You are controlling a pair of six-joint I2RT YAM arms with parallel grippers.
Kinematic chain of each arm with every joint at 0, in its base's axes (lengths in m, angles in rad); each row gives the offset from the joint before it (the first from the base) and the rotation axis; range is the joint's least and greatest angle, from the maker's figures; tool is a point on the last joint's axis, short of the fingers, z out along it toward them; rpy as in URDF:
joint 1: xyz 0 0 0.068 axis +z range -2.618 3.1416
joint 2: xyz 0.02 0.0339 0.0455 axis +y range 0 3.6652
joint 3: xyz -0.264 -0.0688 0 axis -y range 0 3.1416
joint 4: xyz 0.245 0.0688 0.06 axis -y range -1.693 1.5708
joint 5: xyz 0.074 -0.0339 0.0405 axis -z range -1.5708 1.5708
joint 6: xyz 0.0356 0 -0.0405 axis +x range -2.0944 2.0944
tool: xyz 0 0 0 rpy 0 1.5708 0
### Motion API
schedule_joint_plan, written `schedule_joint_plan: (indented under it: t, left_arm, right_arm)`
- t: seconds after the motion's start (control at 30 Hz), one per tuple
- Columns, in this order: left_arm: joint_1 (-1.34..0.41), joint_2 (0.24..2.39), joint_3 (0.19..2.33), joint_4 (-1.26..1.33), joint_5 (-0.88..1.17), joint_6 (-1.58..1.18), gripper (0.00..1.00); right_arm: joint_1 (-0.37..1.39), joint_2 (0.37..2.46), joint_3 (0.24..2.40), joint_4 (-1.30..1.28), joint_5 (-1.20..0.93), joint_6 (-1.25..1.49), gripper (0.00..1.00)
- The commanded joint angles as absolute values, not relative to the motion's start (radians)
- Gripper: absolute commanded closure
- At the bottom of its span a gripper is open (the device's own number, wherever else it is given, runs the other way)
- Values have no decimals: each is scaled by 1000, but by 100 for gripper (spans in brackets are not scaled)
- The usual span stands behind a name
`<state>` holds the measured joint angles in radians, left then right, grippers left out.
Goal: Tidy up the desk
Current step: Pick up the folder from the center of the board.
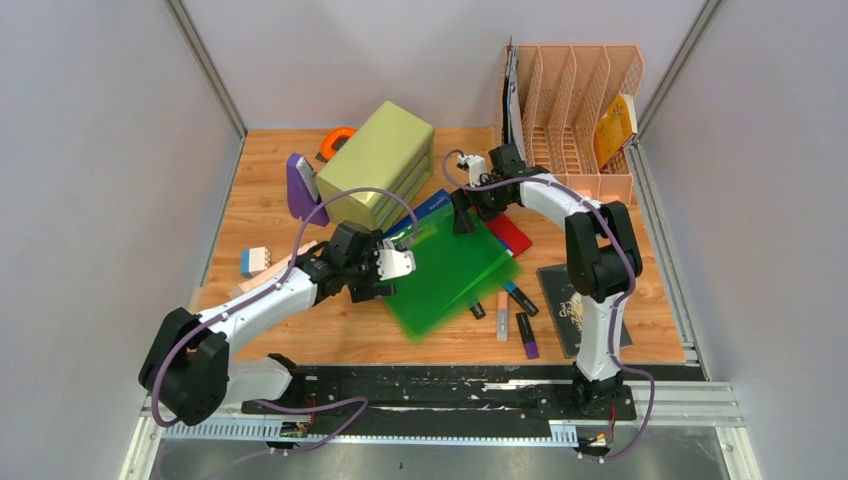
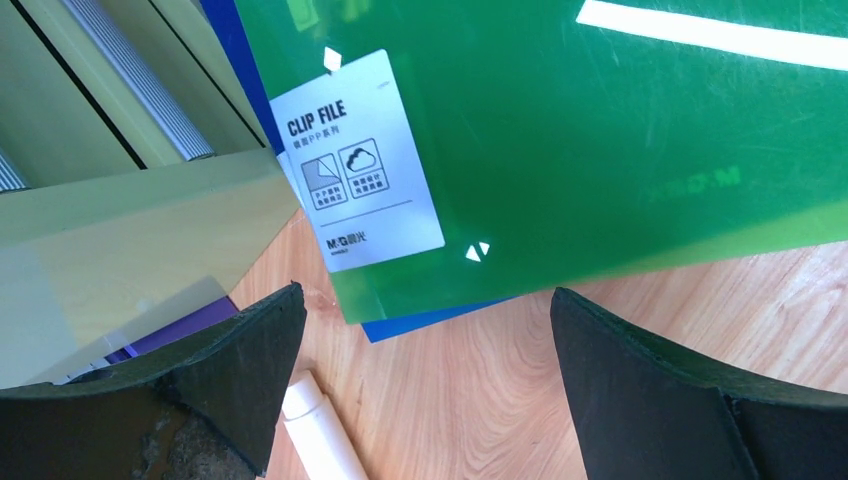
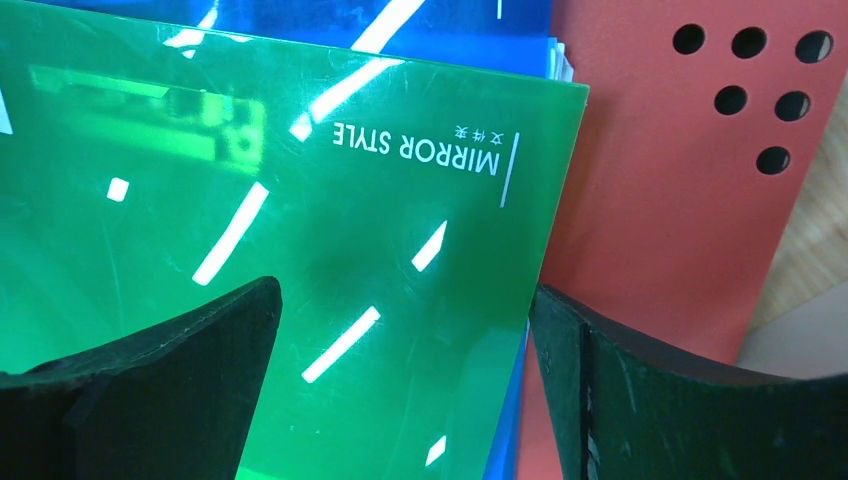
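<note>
The wood-grain desk (image 1: 300, 330) carries a stack of green clip-file folders (image 1: 445, 272) lying on a blue folder (image 1: 432, 203), with a red notebook (image 1: 511, 234) beside them. My left gripper (image 1: 382, 272) is open and empty at the stack's left corner. In the left wrist view it (image 2: 425, 300) hovers over bare wood just off the labelled green corner (image 2: 560, 150) and the blue edge (image 2: 420, 322). My right gripper (image 1: 463, 215) is open at the stack's far corner. In the right wrist view it (image 3: 402, 300) straddles the green folder (image 3: 300, 200), with the red notebook (image 3: 660, 200) to the right.
An olive-green drawer chest (image 1: 380, 165), a purple object (image 1: 300, 187) and an orange tape roll (image 1: 337, 141) stand far left. A peach file rack (image 1: 575, 110) stands far right. Markers (image 1: 502, 315), a black notebook (image 1: 570, 305) and small blocks (image 1: 255, 262) lie near. A white tube (image 2: 320, 435) lies by my left finger.
</note>
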<state>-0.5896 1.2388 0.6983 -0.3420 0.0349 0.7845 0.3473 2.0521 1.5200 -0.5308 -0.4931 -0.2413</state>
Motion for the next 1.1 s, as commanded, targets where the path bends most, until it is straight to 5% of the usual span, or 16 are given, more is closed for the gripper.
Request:
schedule_joint_plan:
  t: [0.0, 0.37, 0.8, 1.07]
  left_arm:
    - [-599, 1241, 688, -281, 43, 733, 0]
    - [-610, 1256, 677, -252, 38, 683, 0]
    - [-614, 1082, 709, -602, 60, 822, 0]
    - [-643, 1061, 579, -410, 3, 853, 0]
  right_arm:
    - [345, 2027, 1565, -556, -592, -262, 5]
    - [345, 1946, 1572, -600, -666, -238, 18]
    - [345, 1981, 1595, -613, -564, -249, 9]
    - [344, 2028, 1628, -628, -569, -244, 9]
